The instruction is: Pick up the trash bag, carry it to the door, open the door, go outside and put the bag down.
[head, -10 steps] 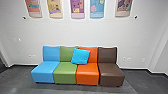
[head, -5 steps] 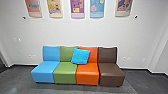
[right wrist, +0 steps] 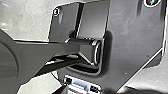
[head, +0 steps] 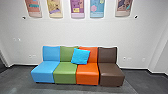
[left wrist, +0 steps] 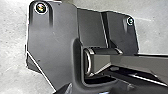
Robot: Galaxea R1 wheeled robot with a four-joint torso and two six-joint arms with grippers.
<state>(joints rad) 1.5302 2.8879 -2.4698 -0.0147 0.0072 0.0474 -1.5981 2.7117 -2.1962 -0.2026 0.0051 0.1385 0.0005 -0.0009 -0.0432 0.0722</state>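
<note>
Trash bag first: can't tell where it is right now, and I can't tell how either the left gripper or the right gripper stands, or whether one has hold of anything. Going big to small, out ahead of the grippers there's one long pale wall [head: 100, 32] with a dark grey floor [head: 140, 81] running up to it. Against that wall sits a row of four armless seats, side by side. Starting from the left gripper's side, it's one light blue seat [head: 44, 72], one green seat [head: 65, 73], one orange seat [head: 87, 74] and one brown seat [head: 111, 73]. Up above the row are five posters [head: 77, 10], spaced out in a line, tops cut off. Then there's one bright blue cushion [head: 80, 56], kinda tilted, leaning across the backs of the green and orange ones. Little stuff: three pale wall plates [head: 124, 59] low down, past the brown seat on the right gripper's side, too blurry to say what kind. Last up, two small dark knobs [head: 136, 17], one beyond each end of the poster line, just below it.
</note>
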